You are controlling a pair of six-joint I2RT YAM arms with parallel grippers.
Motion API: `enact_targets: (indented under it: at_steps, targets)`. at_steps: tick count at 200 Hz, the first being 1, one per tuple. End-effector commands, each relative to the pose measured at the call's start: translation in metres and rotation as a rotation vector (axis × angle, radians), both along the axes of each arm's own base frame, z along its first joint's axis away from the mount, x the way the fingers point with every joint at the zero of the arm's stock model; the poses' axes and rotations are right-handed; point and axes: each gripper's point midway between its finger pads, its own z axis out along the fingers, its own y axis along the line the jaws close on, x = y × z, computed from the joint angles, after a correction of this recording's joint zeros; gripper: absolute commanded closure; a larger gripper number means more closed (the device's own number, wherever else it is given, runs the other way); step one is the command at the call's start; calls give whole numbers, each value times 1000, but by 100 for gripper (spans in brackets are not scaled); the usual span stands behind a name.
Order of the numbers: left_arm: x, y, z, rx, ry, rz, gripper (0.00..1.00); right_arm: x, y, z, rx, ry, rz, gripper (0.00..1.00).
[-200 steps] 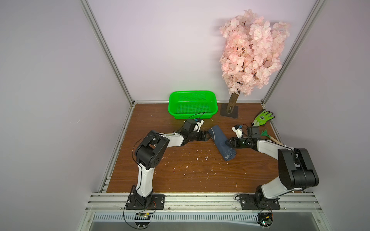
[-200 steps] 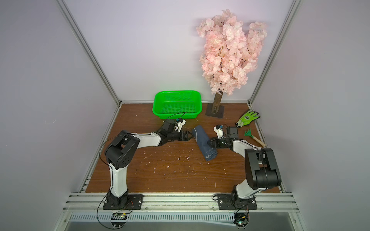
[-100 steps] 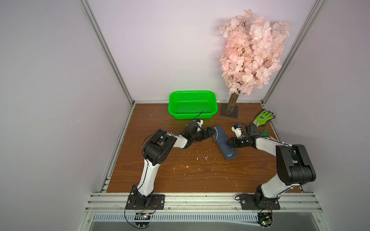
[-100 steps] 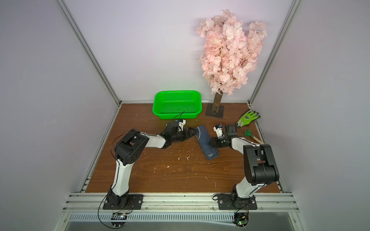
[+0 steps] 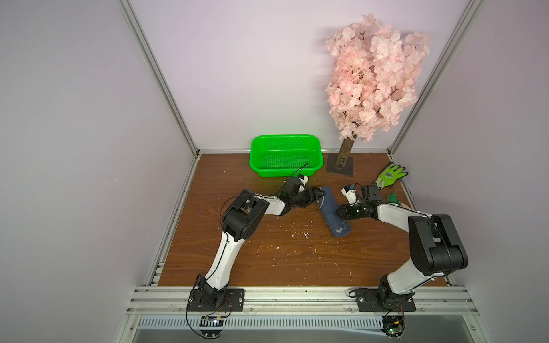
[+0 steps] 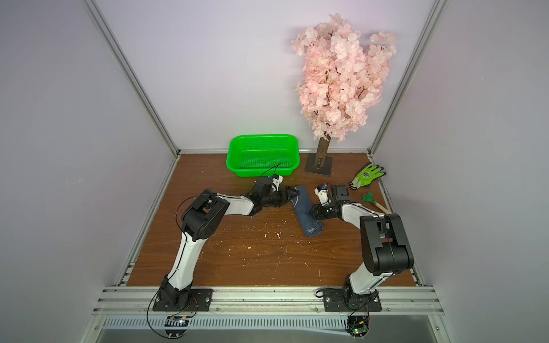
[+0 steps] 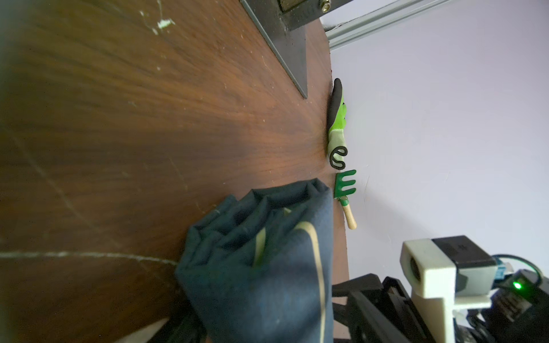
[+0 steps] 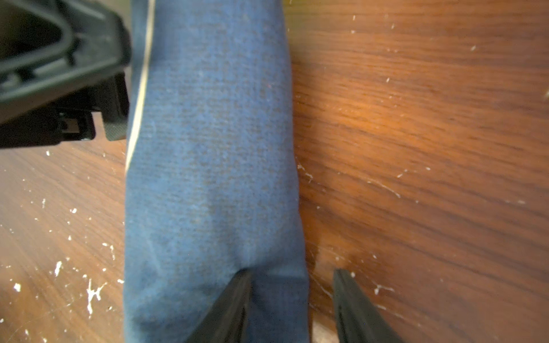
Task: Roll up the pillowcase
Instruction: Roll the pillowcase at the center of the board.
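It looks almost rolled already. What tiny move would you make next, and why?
Probably close the left tool gently on the roll's far end to tuck it. The pillowcase already lies as a tube, yet that end shows loose, bunched folds in the left wrist view, and the right tool, jaws apart, has one finger resting on the roll's middle, which may steady it.

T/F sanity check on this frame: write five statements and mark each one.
1. The pillowcase lies on the table as a rolled tube. True.
2. The work glove is in the green basket. False: the glove lies on the table beside the hand rake.
3. The blossom tree has tipped over. False: it stands upright on its base.
4. The right gripper has its jaws apart at the roll's side. True.
5. The left gripper is at the roll's end nearer the basket. True.
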Motion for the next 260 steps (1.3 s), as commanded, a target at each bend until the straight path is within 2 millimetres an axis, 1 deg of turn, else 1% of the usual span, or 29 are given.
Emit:
enact_targets:
  at_steps: [1,35,72,76,94,110,112,114,126,155,171,184,200,216,235,246,255,260]
  targets:
    - [-24,6,-69,137,174,-19,29,4,3,4,-30,-13,30,50]
    - [-31,4,-89,175,208,-52,36,4,3,5,-52,-19,40,50]
    - [-45,0,-108,239,241,-123,37,4,3,5,-66,-23,44,51]
    - [-47,-1,-109,245,242,-130,37,5,-1,4,-91,-24,32,51]
    - [-53,-3,-112,244,251,-154,38,4,-5,2,-115,-24,27,51]
    - [-61,-2,-120,260,267,-182,40,3,-7,1,-129,-26,25,51]
    - [-55,-7,-113,248,247,-185,40,2,-8,1,-131,-25,25,51]
    - [-54,-8,-111,245,242,-191,40,2,-8,1,-131,-25,25,51]
    - [-57,-11,-114,252,244,-231,44,2,-8,-1,-134,-23,26,51]
    - [-59,-12,-116,286,229,-277,60,3,-7,1,-131,-31,28,51]
    - [-55,-11,-112,281,225,-261,70,4,-6,3,-124,-38,25,51]
    - [-49,-9,-106,270,221,-225,74,5,-5,8,-111,-47,21,50]
    - [-39,-9,-95,235,218,-169,83,5,-2,18,-77,-72,4,46]
    - [-29,-11,-80,212,204,-129,87,4,-1,32,-38,-103,-42,41]
    - [-20,-13,-66,210,184,-94,92,1,3,55,15,-157,-101,34]
    - [-15,-9,-62,220,177,-71,95,-2,5,67,44,-180,-164,30]
    - [-12,-4,-58,230,174,-45,96,-7,9,74,64,-177,-196,28]
    - [-10,-1,-56,235,174,-25,96,-10,7,76,63,-172,-237,26]
